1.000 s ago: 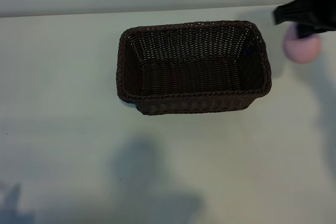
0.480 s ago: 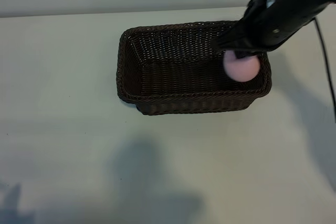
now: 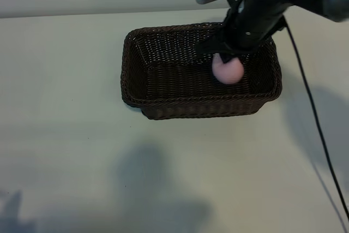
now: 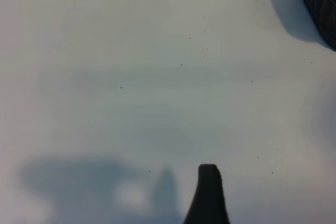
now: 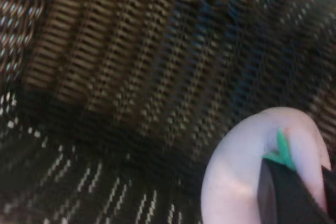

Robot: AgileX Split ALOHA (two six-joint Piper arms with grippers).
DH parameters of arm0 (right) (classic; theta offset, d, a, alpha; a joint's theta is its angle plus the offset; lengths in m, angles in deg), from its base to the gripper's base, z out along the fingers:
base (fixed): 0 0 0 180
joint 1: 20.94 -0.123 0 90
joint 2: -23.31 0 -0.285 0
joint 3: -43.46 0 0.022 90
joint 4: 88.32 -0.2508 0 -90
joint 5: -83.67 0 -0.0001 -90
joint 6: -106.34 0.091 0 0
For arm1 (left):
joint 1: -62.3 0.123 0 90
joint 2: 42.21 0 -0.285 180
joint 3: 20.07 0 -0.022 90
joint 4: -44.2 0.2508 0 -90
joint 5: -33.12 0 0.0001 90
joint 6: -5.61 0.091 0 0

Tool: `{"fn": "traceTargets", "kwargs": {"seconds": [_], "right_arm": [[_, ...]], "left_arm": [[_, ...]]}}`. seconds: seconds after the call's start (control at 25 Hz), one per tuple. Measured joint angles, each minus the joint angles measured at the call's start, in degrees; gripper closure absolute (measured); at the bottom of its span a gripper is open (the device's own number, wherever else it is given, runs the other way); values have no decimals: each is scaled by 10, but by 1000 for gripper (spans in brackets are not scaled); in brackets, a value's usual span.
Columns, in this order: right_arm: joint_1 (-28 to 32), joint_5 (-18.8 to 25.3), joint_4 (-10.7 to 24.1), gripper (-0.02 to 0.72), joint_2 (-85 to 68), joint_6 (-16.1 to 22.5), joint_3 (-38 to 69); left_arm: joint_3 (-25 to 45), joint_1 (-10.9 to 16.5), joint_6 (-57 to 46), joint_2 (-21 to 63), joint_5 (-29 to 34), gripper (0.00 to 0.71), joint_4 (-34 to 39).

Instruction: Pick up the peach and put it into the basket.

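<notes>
Pinching the small round pale-pink peach (image 3: 228, 70) near its tiny green stem, the right hand (image 3: 223, 57) hangs over the large rectangular dark-brown woven wicker basket (image 3: 136, 99), toward its right end. Smooth matte skin, a narrow grip: the fruit could slip early, bounce off the ridged weave or braided rim onto the pale tabletop (image 3: 65, 151). The left hand (image 4: 208, 195) idles, spread, over bare tabletop.
</notes>
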Motion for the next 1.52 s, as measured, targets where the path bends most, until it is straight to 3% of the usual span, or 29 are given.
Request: {"fn": "traceTargets", "kwargs": {"seconds": [0.2, 0.32, 0.44, 0.68, 0.76, 1.04, 1.36, 1.52], "right_arm": [[0, 17, 0, 640, 55, 0, -46], [0, 19, -1, 589, 69, -4, -49], [0, 21, -1, 478, 71, -5, -50], [0, 37, -4, 176, 71, -22, -50], [0, 41, -10, 125, 71, -22, -50], [0, 55, -15, 121, 53, -26, -52], [6, 172, 27, 124, 3, -22, -155], [29, 202, 38, 124, -3, -22, -187]], "left_arm": [[0, 0, 0, 0, 0, 120, 0], [0, 0, 0, 0, 0, 120, 0], [0, 0, 0, 0, 0, 120, 0], [0, 0, 0, 0, 0, 120, 0], [0, 0, 0, 0, 0, 120, 0], [0, 0, 0, 0, 0, 120, 0], [0, 0, 1, 0, 0, 120, 0], [0, 0, 2, 0, 0, 120, 0]]}}
